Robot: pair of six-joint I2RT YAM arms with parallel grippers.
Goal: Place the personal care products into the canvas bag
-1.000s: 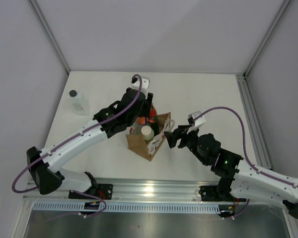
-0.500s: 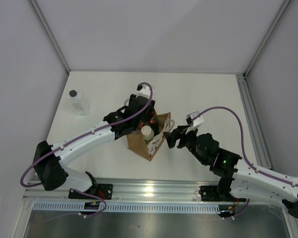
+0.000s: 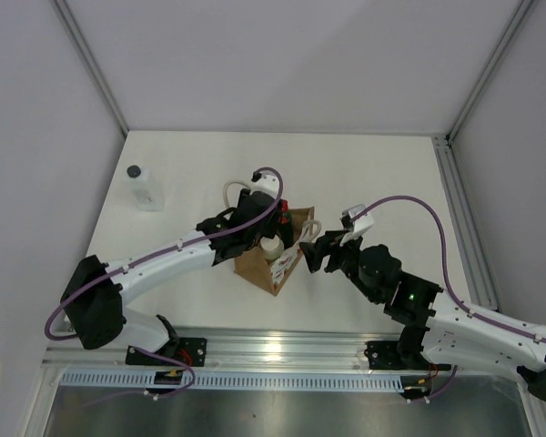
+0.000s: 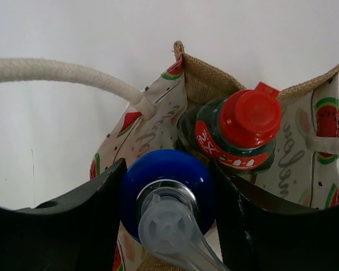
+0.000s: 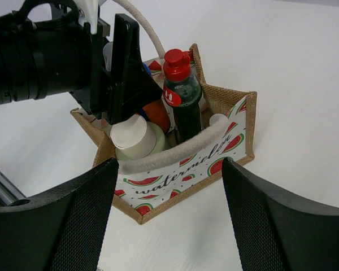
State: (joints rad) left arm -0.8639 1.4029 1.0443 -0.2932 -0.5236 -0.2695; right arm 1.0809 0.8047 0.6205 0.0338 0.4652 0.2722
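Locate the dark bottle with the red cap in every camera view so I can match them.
Top external: dark red-capped bottle at centre, mostly hidden under the left arm.
Left wrist: upper right, beside the blue-capped bottle.
Right wrist: upper centre, standing upright in the bag.
Shared landmark: the brown canvas bag with watermelon print.

The desk (image 3: pixel 373 164) is a plain white, matte surface under even light that casts only soft shadows. Pale grey panels close it in: a back wall (image 3: pixel 282 64), a left wall (image 3: pixel 27 137) and a right wall (image 3: pixel 528 164), joined at slim aluminium posts (image 3: pixel 89 66) rising from the far corners. An aluminium channel (image 3: pixel 460 214) borders the desk's right side. Along the near edge runs a brushed metal rail (image 3: pixel 282 350) with a bright glare patch, and below it a white slotted strip (image 3: pixel 255 381).
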